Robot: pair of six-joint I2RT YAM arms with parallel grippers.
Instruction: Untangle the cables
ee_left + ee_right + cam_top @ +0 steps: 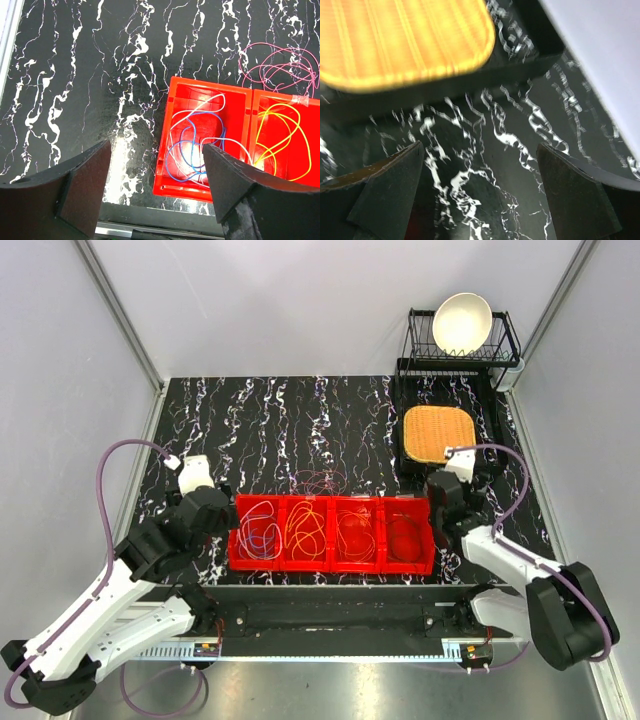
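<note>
Cables sit inside red bins (one loop beyond rim).

— Where is the left gripper?
— Spread wide over the marbled table, by the red bin's near left corner.
— And in the bin?
— A blue cable and a white cable loop together in the left compartment, with a yellow cable to the right. A pink cable lies on the table beyond.

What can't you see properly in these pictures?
Top view: cables in the red tray's two right compartments, too thin, red on red.
Left wrist view: the pink cable runs off the right edge; a tool finger hides part of the tray's near edge.
Right wrist view: blurred; the orange mat cut off at top.
</note>
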